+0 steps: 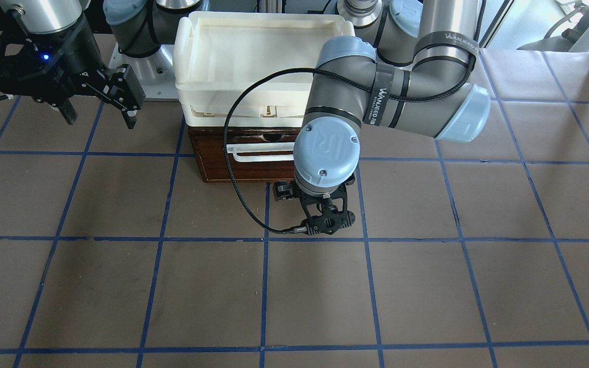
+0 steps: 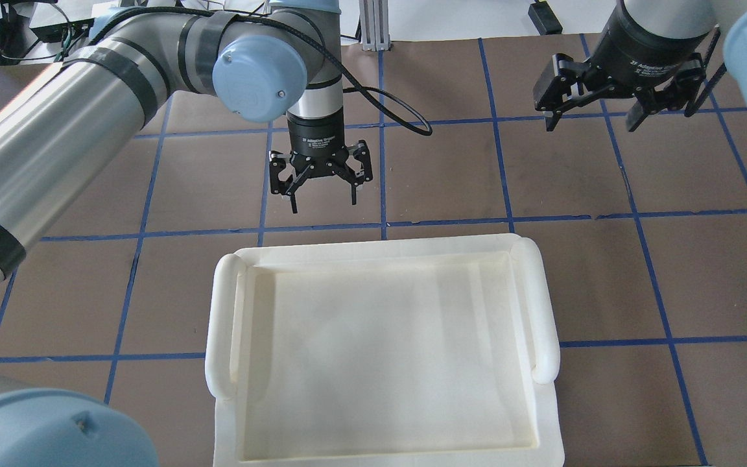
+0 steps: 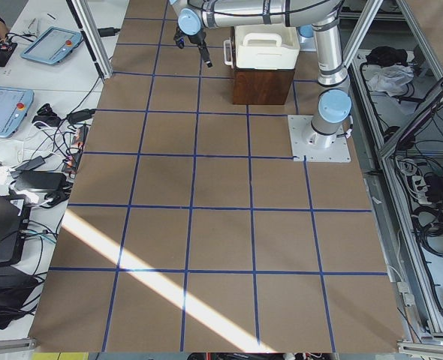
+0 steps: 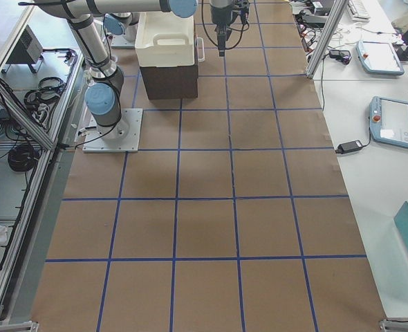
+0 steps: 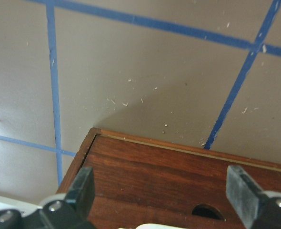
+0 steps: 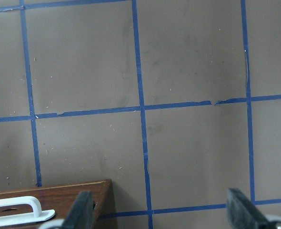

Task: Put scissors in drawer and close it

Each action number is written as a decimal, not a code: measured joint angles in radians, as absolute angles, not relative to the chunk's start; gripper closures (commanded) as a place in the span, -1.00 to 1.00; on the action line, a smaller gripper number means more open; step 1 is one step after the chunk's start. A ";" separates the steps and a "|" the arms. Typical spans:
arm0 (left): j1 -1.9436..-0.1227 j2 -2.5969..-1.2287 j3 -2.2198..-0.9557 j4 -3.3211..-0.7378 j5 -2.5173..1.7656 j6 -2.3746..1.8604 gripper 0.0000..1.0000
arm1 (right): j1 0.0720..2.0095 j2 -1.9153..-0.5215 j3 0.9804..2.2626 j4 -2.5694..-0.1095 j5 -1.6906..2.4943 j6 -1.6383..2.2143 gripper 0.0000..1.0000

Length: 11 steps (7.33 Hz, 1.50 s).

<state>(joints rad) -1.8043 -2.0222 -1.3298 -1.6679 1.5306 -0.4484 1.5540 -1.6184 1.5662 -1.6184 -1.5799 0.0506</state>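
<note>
Brown, blue-gridded tabletop [image 1: 172, 296] carries a cream-white plastic tray [image 2: 373, 246] stacked on a dark wooden cabinet [image 3: 263, 88]. The cabinet's reddish-brown drawer [image 1: 243, 169] appears pushed in under the tray, with its white bar handle [image 1: 258, 153] facing away from the robot. The left gripper [image 2: 323, 202] hangs fingers-down just in front of the drawer front, its jaws spread apart and holding nothing. The right gripper [image 2: 591, 123] hovers well apart from the tray on the robot's right, its jaws likewise spread and empty.

Silver arms [image 2: 56, 136] wear pale-blue caps [image 2: 260, 78], black cables [image 1: 226, 138], black end effectors [image 2: 323, 204].
</note>
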 measured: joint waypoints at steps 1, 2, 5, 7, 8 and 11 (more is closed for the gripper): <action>-1.757 -2.012 -1.295 -1.636 1.532 -0.383 -1.00 | 1.554 -1.618 1.566 -1.618 -1.580 0.051 -1.00; -1.704 -1.991 -1.271 -1.600 1.532 -0.280 -1.00 | 1.554 -1.618 1.566 -1.618 -1.580 0.051 -1.00; -1.560 -1.897 -1.262 -1.539 1.528 -0.096 -1.00 | 1.554 -1.618 1.566 -1.619 -1.579 0.051 -1.00; -1.493 -1.838 -1.271 -1.525 1.540 -0.006 -1.00 | 1.554 -1.618 1.566 -1.618 -1.579 0.051 -1.00; -1.469 -1.806 -1.290 -1.521 1.551 0.032 -1.00 | 1.554 -1.618 1.566 -1.618 -1.578 0.050 -1.00; -1.449 -1.705 -1.414 -1.494 1.585 0.062 -1.00 | 1.554 -1.618 1.566 -1.619 -1.578 0.049 -1.00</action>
